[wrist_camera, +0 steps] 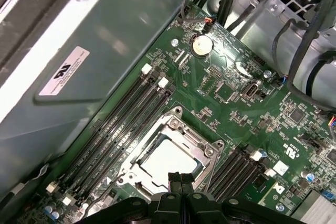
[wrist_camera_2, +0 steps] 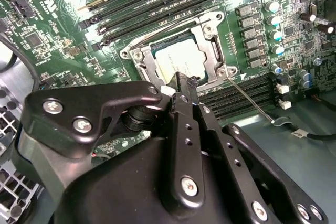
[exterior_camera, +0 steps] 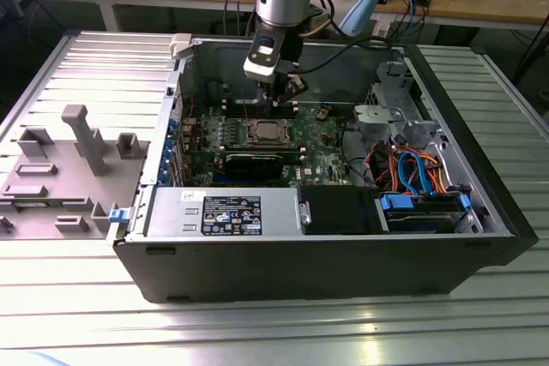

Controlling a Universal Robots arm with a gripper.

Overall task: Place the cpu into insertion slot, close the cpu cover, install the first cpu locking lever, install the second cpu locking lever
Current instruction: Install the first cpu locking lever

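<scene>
— Ribbed metal desk (exterior_camera: 77,315) under the open computer case (exterior_camera: 343,255). How do we find our hand (wrist_camera_2: 181,81)?
— Fingers pressed together, poised at the socket's (exterior_camera: 262,132) rim.
— And the chip (wrist_camera_2: 176,59)?
— We see it seated in the socket, the cover frame (wrist_camera_2: 210,45) lying flat around it. One thin lever (wrist_camera_2: 250,98) slants off its corner across the green board (wrist_camera: 236,108).
</scene>
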